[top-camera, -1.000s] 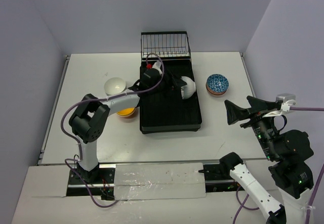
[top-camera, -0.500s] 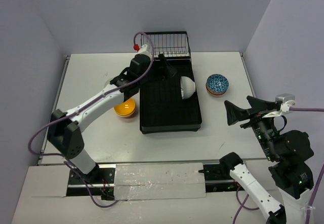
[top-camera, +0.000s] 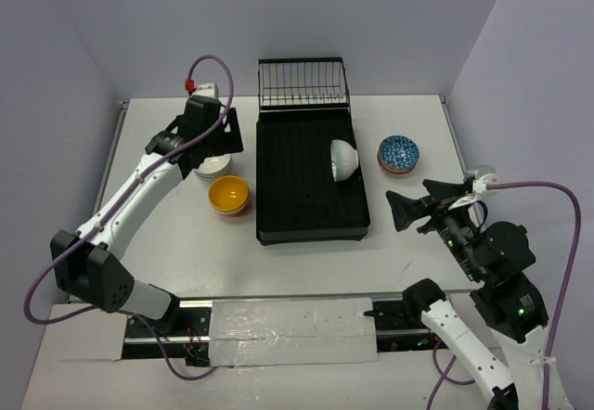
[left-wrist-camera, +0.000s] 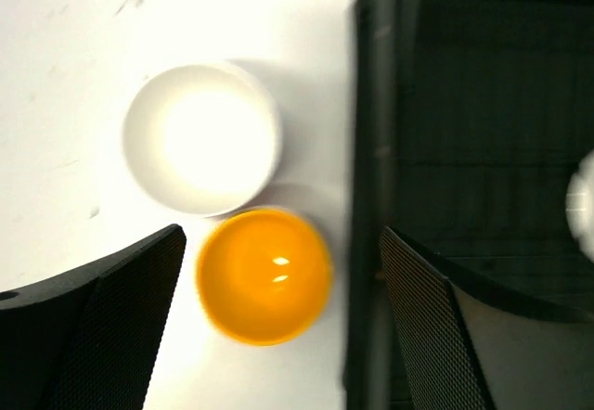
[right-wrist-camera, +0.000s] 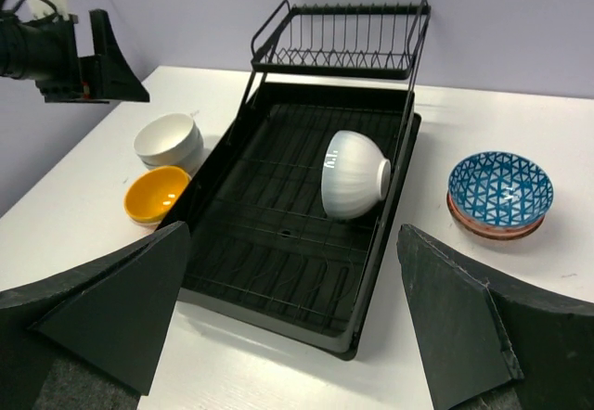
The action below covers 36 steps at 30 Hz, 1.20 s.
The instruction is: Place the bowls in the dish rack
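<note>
Soft, even light falls from above in the top view. The white table (top-camera: 408, 243) reads bright without glare, and shadows are faint. The left wrist view is overexposed and smeared: the inside of the white bowl (left-wrist-camera: 202, 138) burns out to a featureless glow, the orange bowl (left-wrist-camera: 264, 275) carries two small glints, and the dish rack (left-wrist-camera: 464, 150) is a dark blur. The right wrist view is sharp, though the fingers (right-wrist-camera: 102, 317) of the right gripper (right-wrist-camera: 295, 234) show as dark, near-flat shapes.
</note>
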### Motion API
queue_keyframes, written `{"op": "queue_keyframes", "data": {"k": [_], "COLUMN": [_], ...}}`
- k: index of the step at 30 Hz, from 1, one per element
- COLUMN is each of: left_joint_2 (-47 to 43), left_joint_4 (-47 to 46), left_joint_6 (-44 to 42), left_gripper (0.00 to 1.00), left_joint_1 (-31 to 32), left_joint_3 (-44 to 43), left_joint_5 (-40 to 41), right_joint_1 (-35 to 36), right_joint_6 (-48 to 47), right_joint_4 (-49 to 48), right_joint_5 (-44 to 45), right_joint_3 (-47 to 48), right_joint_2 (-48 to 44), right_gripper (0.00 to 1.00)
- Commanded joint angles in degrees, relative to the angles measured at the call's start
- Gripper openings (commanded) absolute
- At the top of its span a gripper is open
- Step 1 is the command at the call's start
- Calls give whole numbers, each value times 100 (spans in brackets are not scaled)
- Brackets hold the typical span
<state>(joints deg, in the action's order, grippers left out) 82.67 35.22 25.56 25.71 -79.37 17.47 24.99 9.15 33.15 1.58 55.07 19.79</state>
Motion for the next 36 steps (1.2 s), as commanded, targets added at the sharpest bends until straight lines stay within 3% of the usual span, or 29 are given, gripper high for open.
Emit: {"op": "queue_keyframes", "data": {"k": [1, 10, 16, 20, 30, 36], "left_joint_2": [318, 2031, 2691, 2956, 3360, 3466], "left_joint_4": [547, 1380, 1636, 1830, 1980, 1989], "left_joint_6": [-508, -640, -754, -789, -798, -790], "left_gripper": [90, 79, 68, 56, 46, 32], "left_joint_1": [-233, -444, -514, -541, -655, -664], "left_joint_3": [-157, -1404, -1985, -2257, -2416, -2522], "left_joint_5": [-182, -499, -499, -579, -859, -1009], "right_joint_1": [41, 41, 41, 41, 41, 41], "right_joint_6": [-53, -71, -194, -317, -405, -510], "right_joint_4": [-283, -107, -27, -80, -291, -335], "right_joint_5": [-132, -404, -334, -176, -185, -185], "right_joint_3": [-14, -48, -119, -93, -216, -207], "right_joint_2": [60, 262, 306, 367, 473, 535], "right_gripper": [100, 100, 100, 100, 100, 100]}}
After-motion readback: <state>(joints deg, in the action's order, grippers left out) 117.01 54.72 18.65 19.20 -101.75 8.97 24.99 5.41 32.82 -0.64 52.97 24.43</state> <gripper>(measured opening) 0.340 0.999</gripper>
